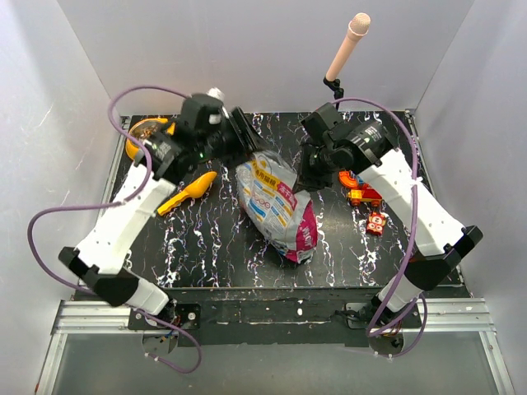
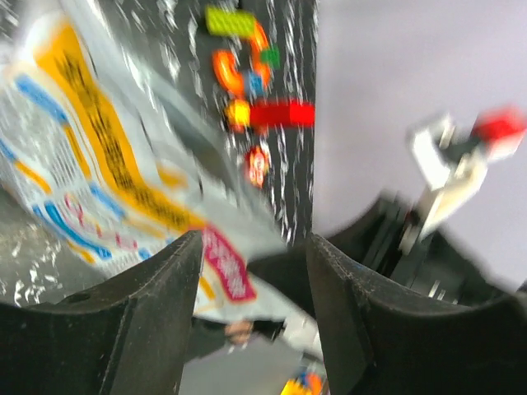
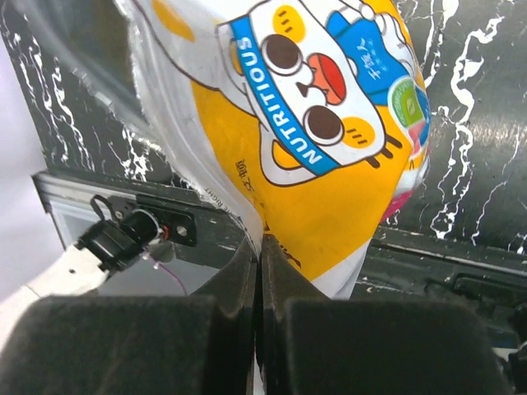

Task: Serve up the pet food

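The printed white, yellow and pink bag point(image 1: 276, 206) is held tilted over the middle of the black marbled table point(image 1: 214, 247). The pet food itself is hidden inside it. My right gripper point(image 1: 306, 177) is at the bag's upper right and is shut on its edge. In the right wrist view the fingers point(image 3: 261, 243) pinch the thin bag wall below the cartoon face point(image 3: 329, 99). My left gripper point(image 1: 245, 136) is at the bag's upper left. In the blurred left wrist view its jaws point(image 2: 255, 239) stand open, with the bag point(image 2: 82, 140) beyond and to the left.
An orange bowl point(image 1: 144, 132) sits at the back left and a yellow scoop point(image 1: 188, 193) lies beside my left arm. Colourful toy bricks point(image 1: 362, 193) point(image 2: 255, 82) lie at the right. A pink-tipped stick point(image 1: 347, 45) stands behind the table. White walls close in three sides.
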Controlling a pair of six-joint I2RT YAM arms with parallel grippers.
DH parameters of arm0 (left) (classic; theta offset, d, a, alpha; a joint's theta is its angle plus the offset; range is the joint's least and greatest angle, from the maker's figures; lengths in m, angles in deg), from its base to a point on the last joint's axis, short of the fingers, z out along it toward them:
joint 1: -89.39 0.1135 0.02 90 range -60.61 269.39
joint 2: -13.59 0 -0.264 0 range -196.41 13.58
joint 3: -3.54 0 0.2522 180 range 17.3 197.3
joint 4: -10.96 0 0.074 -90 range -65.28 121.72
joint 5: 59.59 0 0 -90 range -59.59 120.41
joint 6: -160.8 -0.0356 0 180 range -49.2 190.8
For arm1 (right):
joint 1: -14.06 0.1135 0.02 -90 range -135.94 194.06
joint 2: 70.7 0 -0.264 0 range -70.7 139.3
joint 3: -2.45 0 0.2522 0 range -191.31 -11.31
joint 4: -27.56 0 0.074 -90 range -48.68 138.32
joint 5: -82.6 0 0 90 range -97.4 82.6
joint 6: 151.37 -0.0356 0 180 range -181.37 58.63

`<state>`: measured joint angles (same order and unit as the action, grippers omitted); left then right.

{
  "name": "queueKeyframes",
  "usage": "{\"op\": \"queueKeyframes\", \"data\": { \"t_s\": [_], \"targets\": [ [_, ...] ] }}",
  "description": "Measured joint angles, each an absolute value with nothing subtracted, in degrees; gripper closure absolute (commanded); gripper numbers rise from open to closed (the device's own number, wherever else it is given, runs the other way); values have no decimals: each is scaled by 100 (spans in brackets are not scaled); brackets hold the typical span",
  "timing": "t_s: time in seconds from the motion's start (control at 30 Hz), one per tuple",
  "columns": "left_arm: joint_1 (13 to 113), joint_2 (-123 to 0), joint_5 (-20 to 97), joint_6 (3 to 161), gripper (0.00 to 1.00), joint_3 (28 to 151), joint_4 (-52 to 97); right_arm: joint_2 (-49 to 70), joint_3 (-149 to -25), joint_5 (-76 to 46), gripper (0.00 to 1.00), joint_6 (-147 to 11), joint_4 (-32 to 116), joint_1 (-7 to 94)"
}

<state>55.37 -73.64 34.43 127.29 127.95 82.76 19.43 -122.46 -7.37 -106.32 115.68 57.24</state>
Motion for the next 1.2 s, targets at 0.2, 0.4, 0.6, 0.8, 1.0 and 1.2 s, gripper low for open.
{"op": "queueKeyframes", "data": {
  "t_s": [0.2,0.4,0.6,0.8,1.0,1.2],
  "targets": [
    [4361,-6343,3600,12364,38,11451,7421,2076,-13002,-400,99,-11275,12135,5691],
    [4088,-5805,3604,11815,53,11236,7139,2063,-12856,-441,99,-11760,11783,5700],
    [4088,-5281,3486,10974,37,10926,7270,2234,-12679,-461,99,-12131,11175,5890],
    [4016,-5263,3392,10270,44,10769,7428,2946,-13337,-243,99,-12328,11278,6297],
    [3965,-5176,3248,9708,47,10194,7443,3479,-13818,-135,99,-12610,11214,6553],
    [3963,-4972,2717,9182,62,9814,7491,3479,-13815,-92,99,-12907,11166,6546]
  ]
}}
